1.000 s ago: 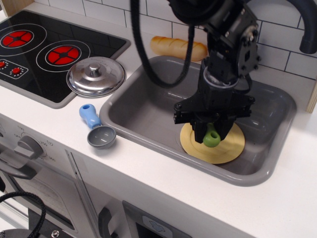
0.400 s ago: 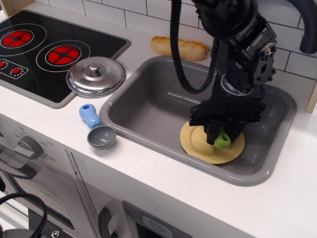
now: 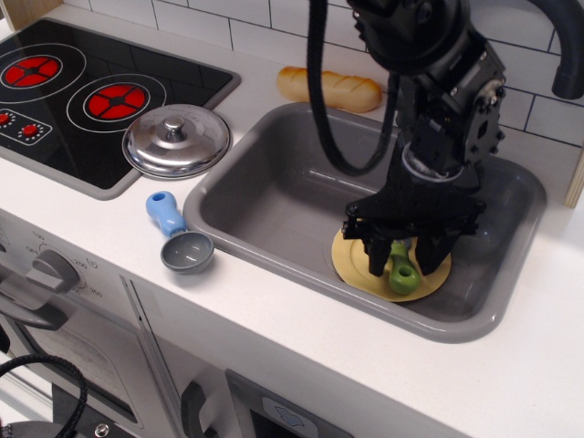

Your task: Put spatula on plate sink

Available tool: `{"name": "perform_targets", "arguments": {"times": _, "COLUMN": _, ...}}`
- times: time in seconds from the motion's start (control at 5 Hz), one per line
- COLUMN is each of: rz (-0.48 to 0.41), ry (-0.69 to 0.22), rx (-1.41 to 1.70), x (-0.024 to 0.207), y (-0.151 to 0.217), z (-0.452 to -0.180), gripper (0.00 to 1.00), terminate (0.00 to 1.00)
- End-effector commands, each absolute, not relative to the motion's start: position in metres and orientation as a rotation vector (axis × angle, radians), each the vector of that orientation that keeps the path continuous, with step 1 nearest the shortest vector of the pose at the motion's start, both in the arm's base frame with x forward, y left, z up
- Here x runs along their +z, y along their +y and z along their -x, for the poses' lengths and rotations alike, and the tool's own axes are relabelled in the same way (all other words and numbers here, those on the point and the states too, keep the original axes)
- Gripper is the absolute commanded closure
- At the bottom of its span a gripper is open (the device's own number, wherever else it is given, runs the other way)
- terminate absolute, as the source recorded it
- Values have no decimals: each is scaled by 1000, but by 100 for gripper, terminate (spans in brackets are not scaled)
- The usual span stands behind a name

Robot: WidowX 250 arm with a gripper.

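The spatula [image 3: 402, 276] lies on the pale-yellow plate [image 3: 351, 260], which sits on the floor of the grey sink [image 3: 274, 201] at its front right. Only the spatula's lime-green handle with its end hole shows; the grey head is hidden under the gripper. My gripper [image 3: 402, 260] hangs straight down over the plate. Its black fingers [image 3: 377, 260] are spread on both sides of the handle and do not appear to clamp it.
A silver domed pot lid [image 3: 176, 139] and a blue-handled grey scoop [image 3: 178, 235] lie on the counter left of the sink. A bread roll [image 3: 328, 88] lies behind the sink. The stove [image 3: 73, 91] is at the far left, the faucet [image 3: 566, 46] at the upper right.
The gripper moved right and down over the plate with the spatula. The fingers then spread and the green handle dropped onto the plate.
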State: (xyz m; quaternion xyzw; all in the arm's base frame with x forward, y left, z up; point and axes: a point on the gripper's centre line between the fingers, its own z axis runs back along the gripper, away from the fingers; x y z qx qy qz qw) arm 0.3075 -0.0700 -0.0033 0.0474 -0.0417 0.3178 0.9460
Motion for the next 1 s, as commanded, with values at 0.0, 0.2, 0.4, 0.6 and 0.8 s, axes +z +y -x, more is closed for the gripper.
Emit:
{"name": "perform_targets", "arguments": {"times": 0.0, "rz": -44, "ry": -129, "rx": 656, "x": 27, "y": -66, "z": -315, "gripper": 0, "terminate": 0}}
{"name": "perform_targets", "arguments": {"times": 0.2, "rz": -13, "ry": -136, "rx": 654, "x": 43, "y": -65, "z": -313, "gripper": 0, "terminate": 0}}
{"name": "perform_targets", "arguments": {"times": 0.4, "rz": -7, "ry": -143, "rx": 641, "x": 62, "y": -62, "z": -310, "gripper": 0, "terminate": 0}}
{"name": "perform_targets", "arguments": {"times": 0.6, "rz": -7, "ry": -143, "rx": 641, "x": 62, "y": -62, "z": -310, "gripper": 0, "terminate": 0}}
{"name": "perform_targets", "arguments": {"times": 0.8, "rz": -7, "ry": -143, "rx": 641, "x": 62, "y": -62, "z": -310, "gripper": 0, "terminate": 100}}
